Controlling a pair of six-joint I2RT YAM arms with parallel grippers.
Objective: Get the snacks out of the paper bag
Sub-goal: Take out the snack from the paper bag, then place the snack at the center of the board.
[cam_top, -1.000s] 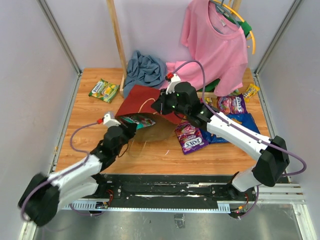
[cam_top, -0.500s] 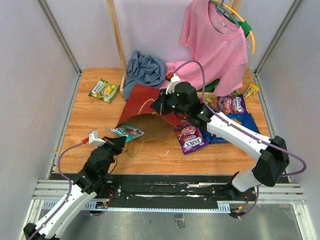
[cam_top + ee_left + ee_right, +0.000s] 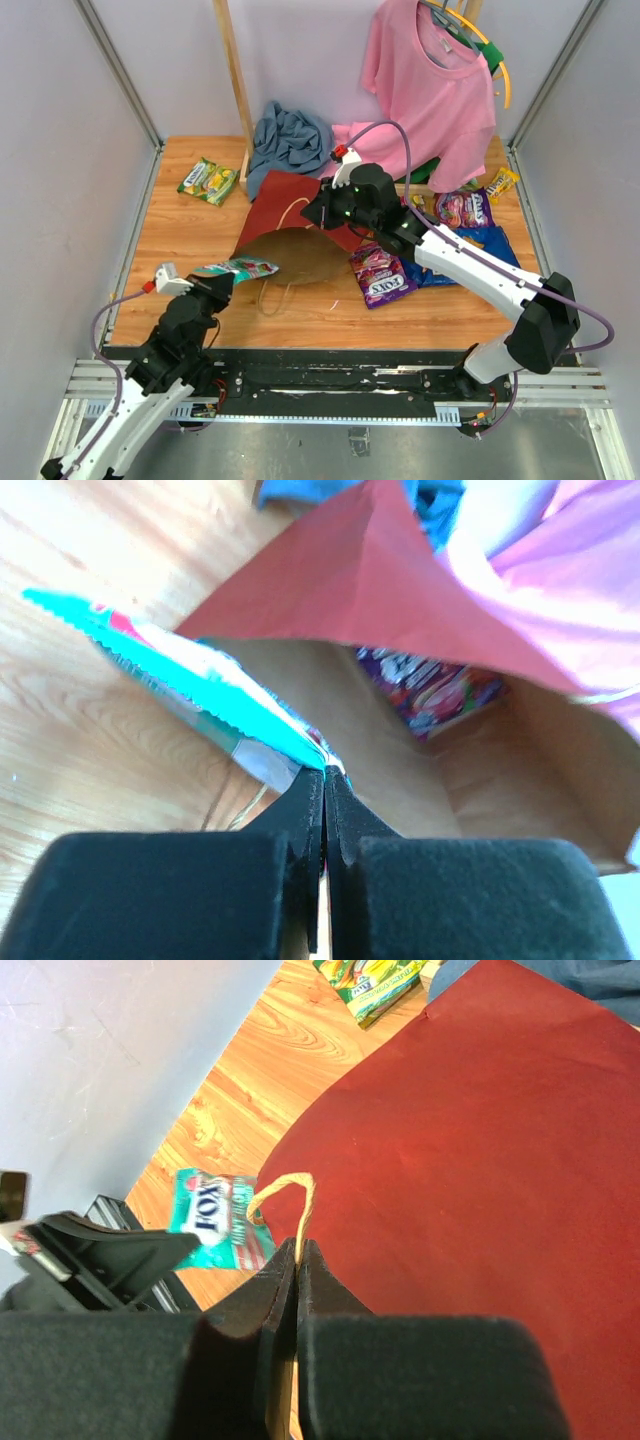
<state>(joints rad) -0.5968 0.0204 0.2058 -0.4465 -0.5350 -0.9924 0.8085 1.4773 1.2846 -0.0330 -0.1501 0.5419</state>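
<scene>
Fingers (image 3: 300, 810) of the left gripper (image 3: 325, 780) are pressed together on one corner of a teal packet (image 3: 190, 695), a snack marked "Fox's" in the right wrist view. The packet juts out from the fingertips over the table (image 3: 180, 230), just outside the mouth of the paper bag (image 3: 400, 570). From above, the left gripper (image 3: 222, 284) sits at the near left of the table, with the teal packet (image 3: 238, 267) between it and the bag's mouth.

The right gripper (image 3: 297, 1255) has its fingers (image 3: 330, 1290) shut tight on a thin twine handle (image 3: 290, 1188), which loops up from the fingertips. From above, the right gripper (image 3: 312, 212) is over the middle of the paper bag (image 3: 285, 195).

The bag lies on its side near the table's centre, dark red side up, its brown mouth open toward the near left. The left wrist camera looks into it, and a purple packet (image 3: 430, 685) lies deep inside. A second handle (image 3: 275, 296) lies on the table at the near side of the mouth.

More snacks are out on the table:
- **Far left:** a green-yellow packet (image 3: 208, 180).
- **Just right of the bag:** a purple Fox's packet (image 3: 380, 275).
- **Further right:** a blue chip bag (image 3: 490, 242), with another purple packet (image 3: 465, 208) and a small yellow packet (image 3: 503, 183) beyond it.

At the far side, a blue-grey cloth (image 3: 288, 135) is heaped and a pink shirt (image 3: 430, 90) hangs.
</scene>
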